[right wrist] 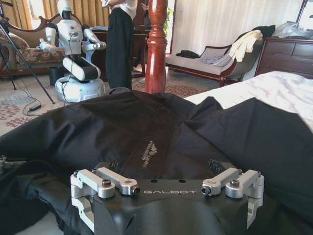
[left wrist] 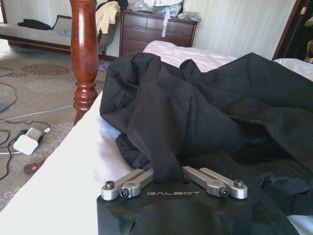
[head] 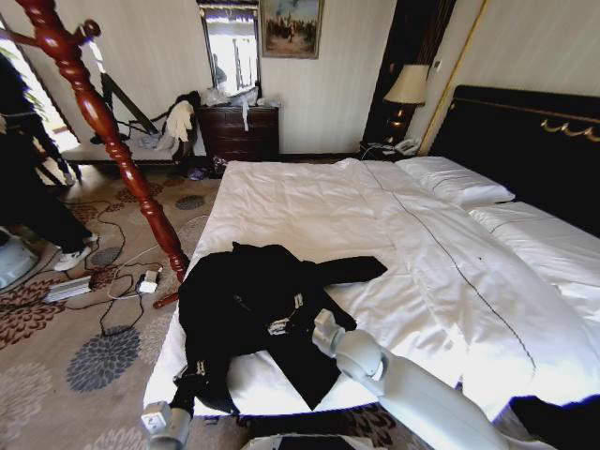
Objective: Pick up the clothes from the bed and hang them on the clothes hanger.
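Clothes (head: 248, 309), limp black fabric, crumpled on wrinkled bed (head: 375, 216).

The clothes (head: 258, 314) are spread on the bed (head: 309, 202) at its near left corner, one part reaching toward the bed's middle and one part reaching to the near edge. The left hand (head: 165, 419) is placed at the near left corner, just below the part at the near edge; the right hand (head: 323, 330) is set upon the clothes' right side. Pillows (head: 455, 183) are lined along the far right edge, against the headboard (head: 525, 141). A wooden post (head: 108, 127) stands on the floor beside the bed's left edge. A dresser (head: 242, 131) is located against the wall beyond the far edge.
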Robot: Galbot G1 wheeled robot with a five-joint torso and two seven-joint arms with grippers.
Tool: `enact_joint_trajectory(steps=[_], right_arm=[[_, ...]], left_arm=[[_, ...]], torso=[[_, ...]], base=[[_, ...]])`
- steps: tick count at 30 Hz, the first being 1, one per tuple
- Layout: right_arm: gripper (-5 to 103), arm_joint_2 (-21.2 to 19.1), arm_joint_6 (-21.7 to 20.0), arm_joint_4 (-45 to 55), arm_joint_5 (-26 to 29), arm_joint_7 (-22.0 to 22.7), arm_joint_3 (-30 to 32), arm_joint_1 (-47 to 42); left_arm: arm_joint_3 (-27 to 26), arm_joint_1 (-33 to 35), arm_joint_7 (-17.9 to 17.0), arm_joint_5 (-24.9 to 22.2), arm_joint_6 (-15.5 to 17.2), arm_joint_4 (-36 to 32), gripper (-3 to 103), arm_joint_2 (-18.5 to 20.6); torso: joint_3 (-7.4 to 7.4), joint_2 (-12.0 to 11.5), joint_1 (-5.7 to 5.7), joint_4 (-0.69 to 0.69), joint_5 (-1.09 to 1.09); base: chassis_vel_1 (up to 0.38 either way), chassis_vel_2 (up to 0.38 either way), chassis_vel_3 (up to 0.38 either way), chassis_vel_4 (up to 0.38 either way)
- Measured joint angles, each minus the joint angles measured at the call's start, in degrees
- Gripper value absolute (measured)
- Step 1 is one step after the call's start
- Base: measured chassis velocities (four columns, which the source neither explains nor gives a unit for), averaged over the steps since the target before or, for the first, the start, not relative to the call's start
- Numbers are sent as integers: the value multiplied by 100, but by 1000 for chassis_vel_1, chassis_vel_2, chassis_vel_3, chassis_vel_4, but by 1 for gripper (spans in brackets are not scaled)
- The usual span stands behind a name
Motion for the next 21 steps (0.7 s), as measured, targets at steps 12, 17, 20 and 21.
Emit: enact_joint_trajectory(steps=[12,17,20,21], right_arm=[[100,523,23,-791,-473,230,87,52],[101,458,-265,-785,-507,396,-31,27],[99,466,-335,-682,-381,471,-41,6],[99,466,-410,-493,-212,530,-89,22]], left_arm=[[-80,21,19,-19,-6,32,0,12],[-91,18,22,-35,-17,11,0,-5],[-103,21,26,-40,-26,3,0,-22],[-122,38,46,-47,-37,0,0,-25]], torso=[[0,0,1,1,1],[0,0,-1,1,1],[1,0,0,1,1],[0,0,-1,1,1]], base=[[0,0,0,0],[0,0,0,0],[0,0,0,0],[0,0,0,0]])
